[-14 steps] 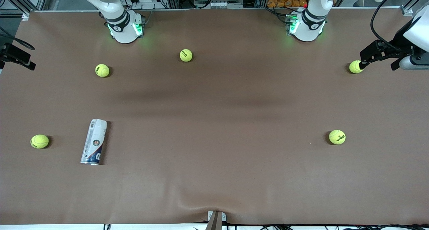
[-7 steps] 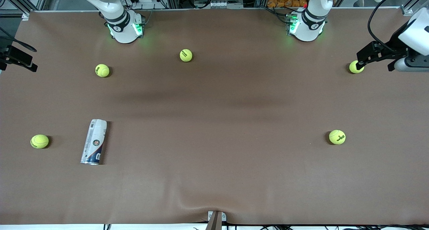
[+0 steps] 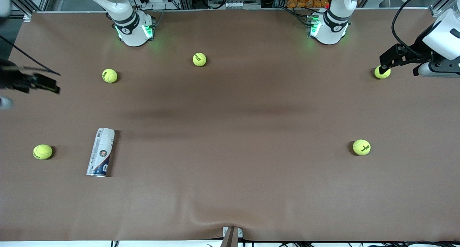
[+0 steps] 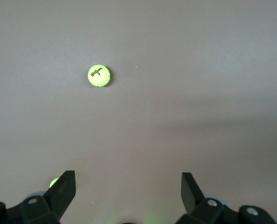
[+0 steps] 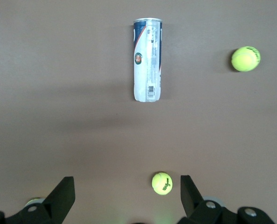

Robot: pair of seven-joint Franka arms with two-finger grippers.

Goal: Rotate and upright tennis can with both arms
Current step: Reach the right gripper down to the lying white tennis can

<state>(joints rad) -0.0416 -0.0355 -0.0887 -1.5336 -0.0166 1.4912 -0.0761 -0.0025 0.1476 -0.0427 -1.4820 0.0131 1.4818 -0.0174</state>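
Observation:
The tennis can lies on its side on the brown table, toward the right arm's end, its navy end with the silvery rim nearer the front camera. It also shows in the right wrist view, well apart from the fingers. My right gripper hangs in the air over the table's edge at the right arm's end; the right wrist view shows it open and empty. My left gripper hangs over a tennis ball at the left arm's end; the left wrist view shows it open and empty.
Several yellow-green tennis balls lie scattered: one beside the can, one and one nearer the bases, one toward the left arm's end, one under the left gripper. Brown cloth covers the table.
My right gripper has swung in over the table from its edge, toward the can's side. My left gripper has shifted slightly inward. The can and balls have not moved.

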